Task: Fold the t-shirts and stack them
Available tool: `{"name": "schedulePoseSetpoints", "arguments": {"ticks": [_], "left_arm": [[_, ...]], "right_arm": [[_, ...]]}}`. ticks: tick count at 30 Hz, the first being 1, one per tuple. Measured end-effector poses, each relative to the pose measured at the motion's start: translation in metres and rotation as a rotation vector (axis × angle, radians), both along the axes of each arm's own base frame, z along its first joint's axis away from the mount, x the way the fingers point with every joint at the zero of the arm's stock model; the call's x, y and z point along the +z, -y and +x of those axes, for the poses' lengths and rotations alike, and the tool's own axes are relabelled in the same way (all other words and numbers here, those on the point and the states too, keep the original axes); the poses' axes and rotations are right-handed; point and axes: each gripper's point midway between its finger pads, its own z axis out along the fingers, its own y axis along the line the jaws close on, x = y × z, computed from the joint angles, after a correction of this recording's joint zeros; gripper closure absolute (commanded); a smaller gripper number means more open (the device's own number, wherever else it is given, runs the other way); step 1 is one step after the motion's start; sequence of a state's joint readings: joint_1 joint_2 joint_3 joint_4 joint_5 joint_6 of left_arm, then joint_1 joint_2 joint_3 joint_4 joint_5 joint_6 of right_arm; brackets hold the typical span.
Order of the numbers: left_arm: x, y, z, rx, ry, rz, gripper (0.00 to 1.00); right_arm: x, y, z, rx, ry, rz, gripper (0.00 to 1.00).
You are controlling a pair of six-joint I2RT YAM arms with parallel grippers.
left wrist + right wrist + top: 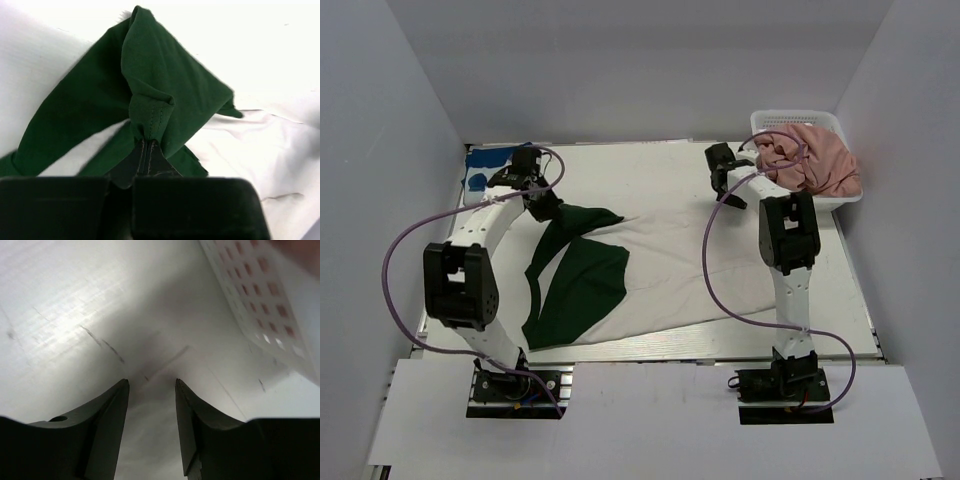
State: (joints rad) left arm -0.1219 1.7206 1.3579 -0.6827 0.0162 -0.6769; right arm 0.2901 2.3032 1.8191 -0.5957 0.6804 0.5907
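**Left claw pinching a green sleeve, right claw waiting empty at the far edge**

The table (670, 165) is carrying the white t-shirt with dark green sleeves (670, 270), which is lying spread across its middle with its long axis running from the left edge toward the right edge. At the far right corner the mesh basket (800, 118) is holding the dusty pink t-shirt (815, 160). A blue t-shirt (490, 158) is lying at the far left corner.

The left claw (145, 155) is clamping together on a bunched fold of the green sleeve (150, 90) at the shirt's far left end. The right claw (151, 385) is hovering over bare table beside the basket, its jaws standing apart with nothing between them.

The shirt's far hem is lying just to the near side of the right claw, so that arm is probably the nearer one for taking the free right end.
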Motion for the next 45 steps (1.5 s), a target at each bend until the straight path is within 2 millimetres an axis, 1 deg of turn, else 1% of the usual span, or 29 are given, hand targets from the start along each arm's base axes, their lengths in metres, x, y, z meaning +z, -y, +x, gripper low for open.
{"name": "schedulePoseSetpoints", "arguments": {"ticks": [4,5,7,8,9,10,11,12,13,17,20,22,25,27,29,33,37,40,45], "left_arm": [[0.023,0.0,-0.007,0.02,0.048,-0.018,1.0],[0.025,0.0,-0.01,0.024,0.052,-0.021,1.0],[0.026,-0.001,-0.017,0.029,0.05,-0.026,1.0],[0.025,-0.001,-0.02,0.031,0.044,-0.027,1.0],[0.022,-0.001,-0.024,0.032,0.035,-0.028,1.0],[0.02,-0.001,-0.027,0.033,0.026,-0.029,1.0],[0.018,-0.002,-0.03,0.034,0.019,-0.029,1.0],[0.017,-0.002,-0.033,0.034,0.012,-0.029,1.0],[0.016,-0.002,-0.035,0.035,0.006,-0.031,1.0],[0.019,0.0,-0.044,0.027,0.001,-0.044,1.0],[0.024,0.003,-0.049,0.016,0.01,-0.061,1.0],[0.025,0.004,-0.056,0.009,0.003,-0.07,1.0],[0.021,0.006,-0.077,-0.006,-0.035,-0.087,1.0],[0.018,0.009,-0.095,-0.02,-0.067,-0.107,1.0],[0.02,0.012,-0.112,-0.037,-0.089,-0.134,1.0],[0.032,0.016,-0.138,-0.063,-0.106,-0.168,1.0],[0.042,0.017,-0.156,-0.085,-0.114,-0.175,1.0],[0.047,0.016,-0.167,-0.092,-0.133,-0.17,1.0],[0.074,0.015,-0.164,-0.105,-0.095,-0.166,1.0]], "right_arm": [[0.0,0.007,-0.023,-0.009,-0.03,-0.011,0.5],[0.0,0.009,-0.026,-0.01,-0.034,-0.013,0.5],[0.0,0.01,-0.029,-0.013,-0.039,-0.019,0.55],[0.0,0.011,-0.03,-0.015,-0.039,-0.02,0.58],[-0.001,0.01,-0.03,-0.015,-0.04,-0.02,0.65],[-0.001,0.011,-0.03,-0.016,-0.04,-0.021,0.67],[-0.002,0.011,-0.031,-0.019,-0.041,-0.021,0.72],[-0.003,0.011,-0.032,-0.021,-0.042,-0.024,0.8],[-0.003,0.011,-0.032,-0.021,-0.042,-0.025,0.81],[-0.004,0.011,-0.033,-0.019,-0.046,-0.028,0.99],[-0.002,0.011,-0.034,-0.01,-0.053,-0.026,1.0],[0.0,0.01,-0.038,-0.002,-0.052,-0.022,1.0],[0.008,0.011,-0.056,0.015,-0.061,-0.019,1.0],[0.018,0.012,-0.067,0.027,-0.052,-0.018,1.0],[0.03,0.012,-0.076,0.04,-0.034,-0.015,1.0],[0.049,0.011,-0.087,0.056,0.011,-0.013,1.0],[0.06,0.012,-0.092,0.064,0.04,-0.017,1.0],[0.063,0.012,-0.092,0.073,0.048,-0.019,1.0],[0.074,0.011,-0.09,0.085,0.073,-0.012,1.0]]}}
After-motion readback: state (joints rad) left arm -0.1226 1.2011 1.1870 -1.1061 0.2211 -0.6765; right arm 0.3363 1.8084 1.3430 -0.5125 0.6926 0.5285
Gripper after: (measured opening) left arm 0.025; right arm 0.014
